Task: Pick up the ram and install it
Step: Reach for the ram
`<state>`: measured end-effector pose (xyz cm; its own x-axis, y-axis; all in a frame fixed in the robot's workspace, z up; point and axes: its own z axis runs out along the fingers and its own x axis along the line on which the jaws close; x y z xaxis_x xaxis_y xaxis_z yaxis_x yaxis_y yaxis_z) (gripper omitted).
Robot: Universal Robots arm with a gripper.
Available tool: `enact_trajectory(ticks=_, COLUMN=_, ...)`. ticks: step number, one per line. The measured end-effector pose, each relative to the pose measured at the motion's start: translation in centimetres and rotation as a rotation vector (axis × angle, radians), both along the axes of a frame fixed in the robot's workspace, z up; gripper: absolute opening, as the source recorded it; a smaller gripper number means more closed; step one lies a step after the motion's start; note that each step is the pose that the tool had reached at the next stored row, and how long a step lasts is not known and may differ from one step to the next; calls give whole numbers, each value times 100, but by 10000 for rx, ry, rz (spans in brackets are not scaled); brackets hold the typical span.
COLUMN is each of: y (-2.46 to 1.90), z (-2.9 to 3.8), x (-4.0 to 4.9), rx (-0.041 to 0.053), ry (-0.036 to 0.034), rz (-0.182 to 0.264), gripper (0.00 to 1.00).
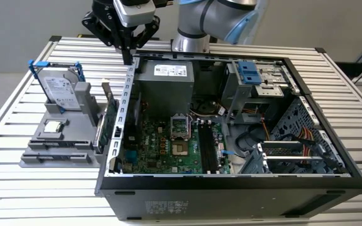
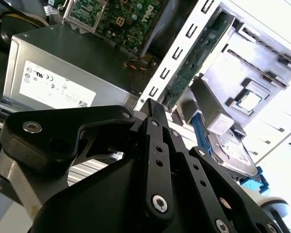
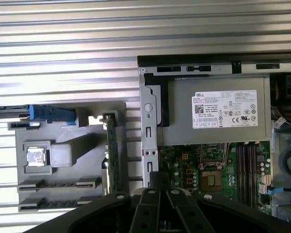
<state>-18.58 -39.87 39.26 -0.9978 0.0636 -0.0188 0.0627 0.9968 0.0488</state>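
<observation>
Jaws: pressed together, holding nothing | position: over a corner of the open computer case (image 1: 231, 190), at the exterior view's left, near the gray power supply (image 1: 165, 92) | ram (image 3: 58, 185): seems to stand on edge in a slot of the gray holder (image 1: 33, 163) on the desk (image 1: 30, 188), beside the case, well apart from the jaws

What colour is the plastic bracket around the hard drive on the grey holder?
Blue. The bracket shows best in the first wrist view.

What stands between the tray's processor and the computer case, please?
A grey block beside the processor, then a green card on edge, in the first wrist view.
</observation>
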Motion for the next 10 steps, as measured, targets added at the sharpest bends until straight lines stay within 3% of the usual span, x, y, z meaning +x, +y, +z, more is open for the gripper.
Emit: enact_trajectory(ticks=10, y=0, z=0, x=-81, rx=0, ry=0, rz=46, gripper=0)
